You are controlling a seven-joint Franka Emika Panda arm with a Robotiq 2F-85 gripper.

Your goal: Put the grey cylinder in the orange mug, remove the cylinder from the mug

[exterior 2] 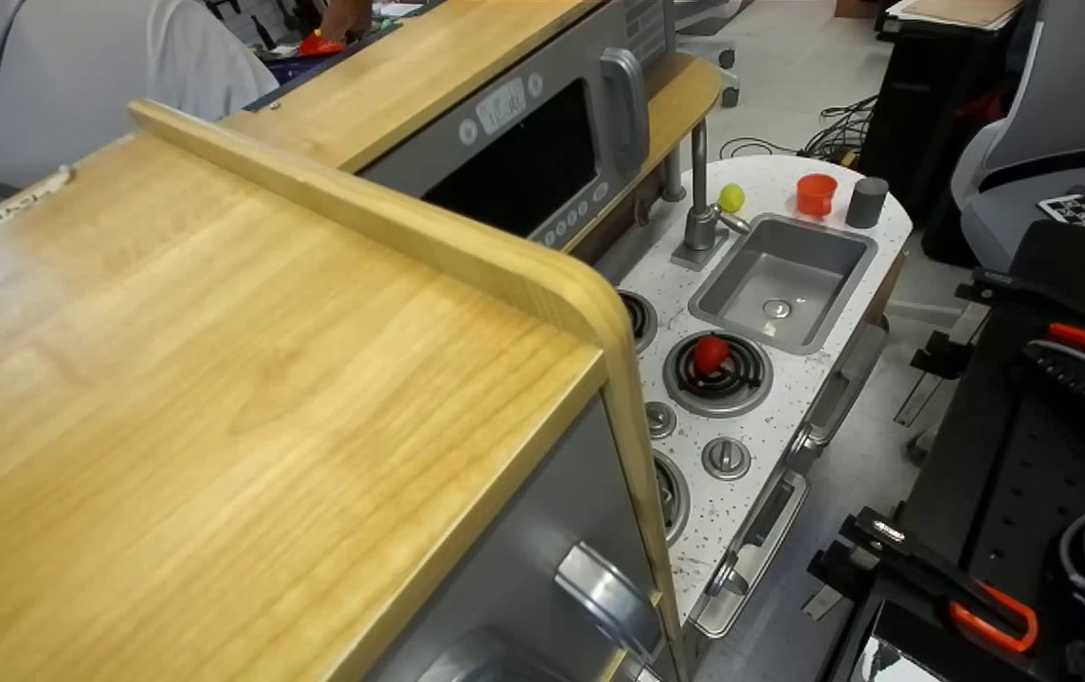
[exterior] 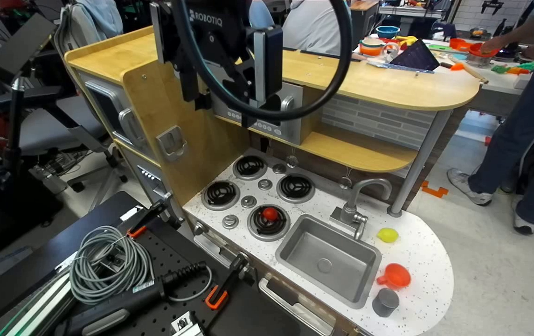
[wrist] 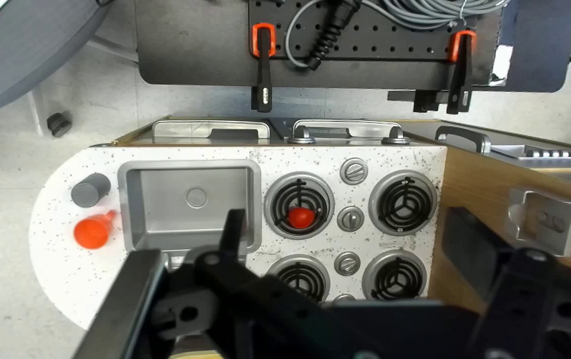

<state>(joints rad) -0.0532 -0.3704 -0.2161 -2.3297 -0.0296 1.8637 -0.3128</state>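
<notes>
The grey cylinder [exterior: 385,302] stands upright on the white speckled counter, beside the sink; it also shows in an exterior view [exterior 2: 867,203] and the wrist view [wrist: 91,190]. The orange mug [exterior: 395,276] stands upright close to the cylinder, its handle toward the sink; it also shows in an exterior view [exterior 2: 816,194] and the wrist view [wrist: 92,233]. No grey shows inside the mug. My gripper [exterior: 215,65] is open and empty, high above the stove and far from both things. Its fingers are wide apart in the wrist view [wrist: 305,259].
A grey sink [exterior: 282,255] lies between the mug and the burners, with a faucet [exterior: 351,205] behind it. A yellow lemon [exterior: 387,234] lies near the faucet. A red round toy [exterior: 270,214] sits on a burner. A wooden shelf [exterior: 364,147] and side panel [exterior: 192,154] rise around the stove.
</notes>
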